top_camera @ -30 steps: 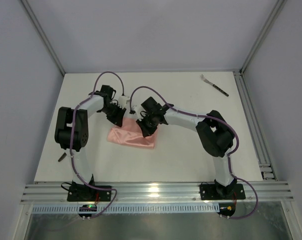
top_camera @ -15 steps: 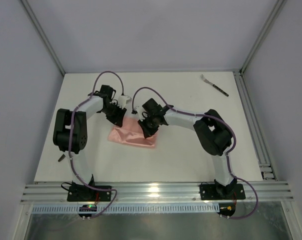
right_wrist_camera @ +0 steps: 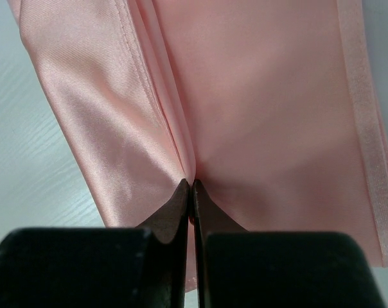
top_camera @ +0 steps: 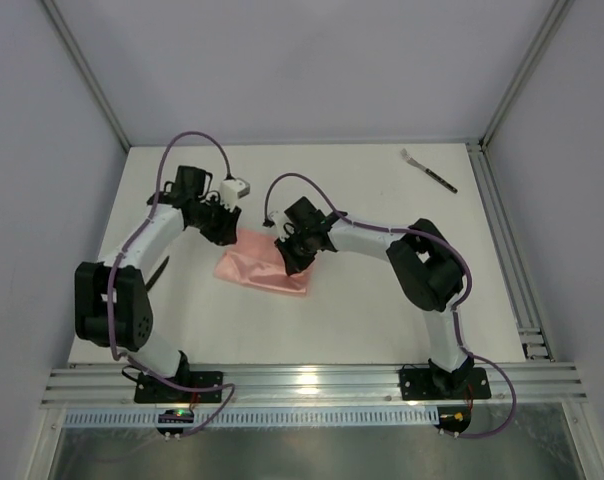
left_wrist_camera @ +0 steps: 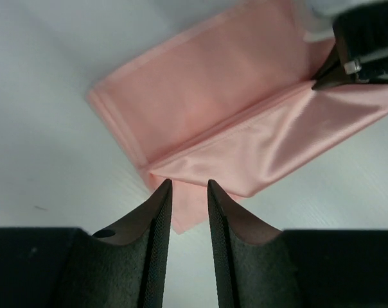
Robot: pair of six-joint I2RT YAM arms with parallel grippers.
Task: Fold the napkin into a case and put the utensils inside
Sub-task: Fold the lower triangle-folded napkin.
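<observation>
The near half of the table [top_camera: 362, 320] is open white surface, from 4 to 8 o'clock of the napkin [top_camera: 254, 272]. The napkin lies folded, left of centre.

Only the right wrist view shows the right gripper [right_wrist_camera: 191, 184] clenched on a raised crease of the napkin. Both tips meet on the cloth, and a hemmed edge runs down the right side.

The left wrist view adds what the overhead view cannot. The left gripper [left_wrist_camera: 189, 184] is released, its fingers [left_wrist_camera: 157, 244] a narrow gap apart with nothing between them, above the napkin's corner. The cloth lies in two layers, and a fold line leads to the right gripper at 2 o'clock.

From above, the left gripper is at the napkin's 11 o'clock corner and the right gripper at its 3 o'clock end. The fork [top_camera: 429, 170] lies well apart at 2 o'clock, near the far right edge, with bare table between.
</observation>
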